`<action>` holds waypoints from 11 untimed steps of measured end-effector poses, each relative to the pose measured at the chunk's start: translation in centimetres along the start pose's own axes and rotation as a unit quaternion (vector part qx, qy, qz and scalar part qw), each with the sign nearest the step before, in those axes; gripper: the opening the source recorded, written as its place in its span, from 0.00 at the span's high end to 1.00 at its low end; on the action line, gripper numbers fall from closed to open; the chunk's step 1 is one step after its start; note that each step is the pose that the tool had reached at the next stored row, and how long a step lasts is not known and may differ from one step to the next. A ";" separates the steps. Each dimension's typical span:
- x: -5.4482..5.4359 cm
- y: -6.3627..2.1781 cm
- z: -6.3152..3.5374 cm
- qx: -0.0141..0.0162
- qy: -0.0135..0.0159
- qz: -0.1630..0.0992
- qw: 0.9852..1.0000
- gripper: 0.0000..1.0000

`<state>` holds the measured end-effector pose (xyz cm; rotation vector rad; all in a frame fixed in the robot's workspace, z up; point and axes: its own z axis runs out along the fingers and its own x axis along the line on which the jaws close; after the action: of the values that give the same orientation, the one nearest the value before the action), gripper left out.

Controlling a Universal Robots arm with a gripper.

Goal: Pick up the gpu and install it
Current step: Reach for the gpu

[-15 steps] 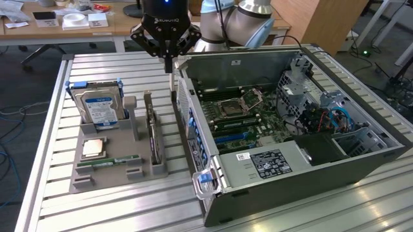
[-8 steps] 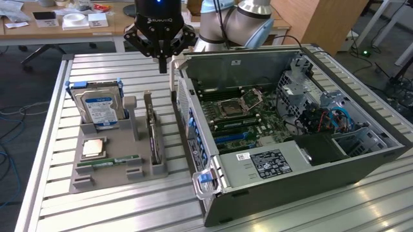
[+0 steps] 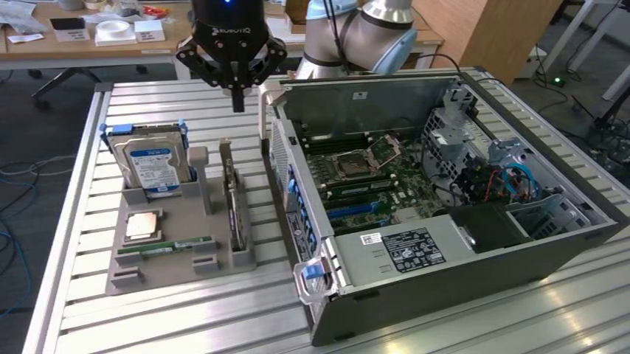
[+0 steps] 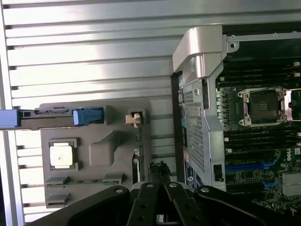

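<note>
The job has barely begun: nothing has been picked up and nothing has gone into the machine. The gpu point(image 3: 233, 203) stands on its long edge in a slot of the gray holder point(image 3: 177, 276) on the slatted table point(image 3: 147, 324), along the side of the holder nearest the computer case point(image 3: 473, 254). In the wrist view the gpu point(image 4: 138, 150) shows as a thin dark line seen edge-on. The gripper point(image 3: 237, 102) hangs in the air above the far end of the holder, well clear of the card and touching nothing. Its fingers are pressed together into a single point with nothing between them, which the wrist view confirms at the fingertips point(image 4: 160, 172). The other parts sit untouched in their places in the holder: the hard drive point(image 3: 150, 158) upright at the back, the processor chip point(image 3: 143, 225) lying flat, and the green memory stick point(image 3: 165, 248) in front of it. The case lies open on its side with the motherboard point(image 3: 359, 173) exposed, and its blue card slots point(image 3: 347, 212) look empty. As I judge it, the whole task remains: closing on the card, lifting it out of the holder, carrying it across to the case and seating it in a slot.
</note>
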<state>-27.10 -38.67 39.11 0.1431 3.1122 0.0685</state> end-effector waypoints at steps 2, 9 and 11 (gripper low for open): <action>0.3 0.01 0.00 0.000 0.000 0.000 1.000 0.89; 1.3 0.02 0.00 0.000 0.000 0.001 1.000 0.89; 1.6 0.02 0.00 0.000 0.000 0.002 1.000 0.89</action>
<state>-28.66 -38.50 39.07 0.1480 3.1119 0.0685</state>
